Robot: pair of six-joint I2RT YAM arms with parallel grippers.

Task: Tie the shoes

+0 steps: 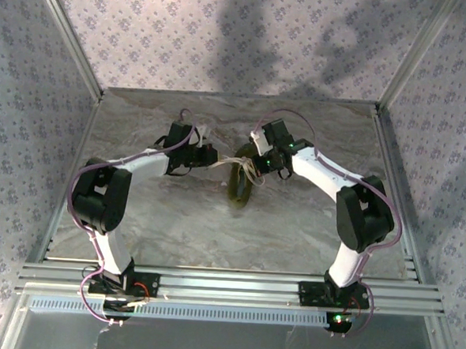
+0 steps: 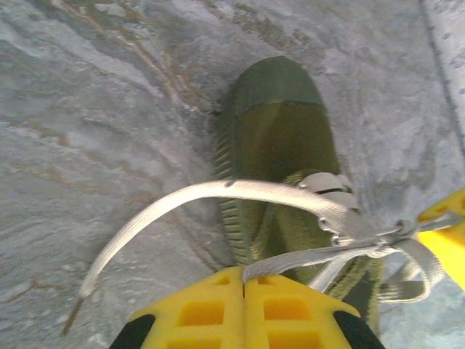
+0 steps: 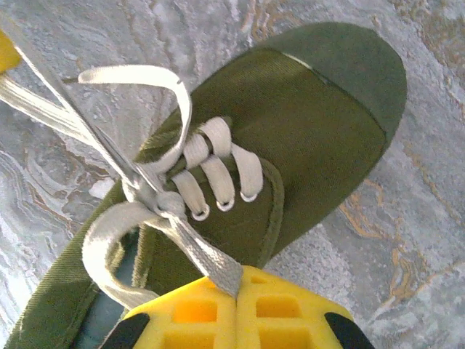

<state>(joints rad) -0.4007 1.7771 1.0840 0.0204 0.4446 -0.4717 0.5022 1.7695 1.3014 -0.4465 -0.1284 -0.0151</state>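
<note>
The olive shoe [image 1: 240, 189] lies at the middle of the marble table [image 1: 174, 234] in the top view, between the two arms. At the bottom of its wrist view, the left gripper [image 2: 244, 282] has its yellow fingers pressed together on a strand of the white lace [image 2: 218, 190]. The right gripper [image 3: 237, 282], at lower centre of its own view, pinches another strand just beside the shoe's eyelets.

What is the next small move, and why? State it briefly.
Probably draw both grippers a little apart, sideways. The left gripper and right gripper are each shut on a lace strand. The knot over the shoe does not look snug, with slack loops beside it.
</note>
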